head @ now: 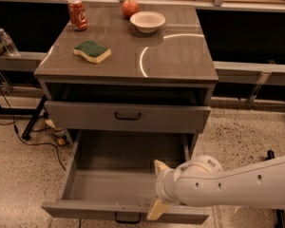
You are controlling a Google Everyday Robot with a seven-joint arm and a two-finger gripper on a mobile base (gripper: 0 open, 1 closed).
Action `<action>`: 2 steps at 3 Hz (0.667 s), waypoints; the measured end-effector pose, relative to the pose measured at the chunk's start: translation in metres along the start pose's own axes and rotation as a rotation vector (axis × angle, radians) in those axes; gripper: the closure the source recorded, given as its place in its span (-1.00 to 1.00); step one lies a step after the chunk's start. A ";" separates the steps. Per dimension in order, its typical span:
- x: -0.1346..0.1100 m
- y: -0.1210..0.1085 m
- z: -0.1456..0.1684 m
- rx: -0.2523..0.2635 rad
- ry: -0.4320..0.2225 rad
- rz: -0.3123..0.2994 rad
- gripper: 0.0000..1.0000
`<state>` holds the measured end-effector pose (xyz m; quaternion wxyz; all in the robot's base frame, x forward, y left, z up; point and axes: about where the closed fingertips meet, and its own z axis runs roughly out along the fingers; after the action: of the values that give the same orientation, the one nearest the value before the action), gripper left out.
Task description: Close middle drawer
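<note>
The pincer hangs spread wide, gripping nothing, over the near front of the pulled-out middle drawer.

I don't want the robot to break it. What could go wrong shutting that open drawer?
1. The gripper sits at the front edge of the middle drawer, right of its handle, so an off-centre push might skew and jam it.
2. One finger reaches inside the drawer and might get pinched under the top drawer.
3. A hard slam could topple the soda can.
</note>
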<state>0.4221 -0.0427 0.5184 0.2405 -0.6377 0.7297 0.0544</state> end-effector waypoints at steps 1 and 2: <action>0.020 -0.013 0.009 0.021 0.012 -0.039 -1.00; 0.037 -0.020 0.020 0.021 0.028 -0.060 -1.00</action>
<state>0.4445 -0.0724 0.4901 0.2385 -0.6574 0.7141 0.0305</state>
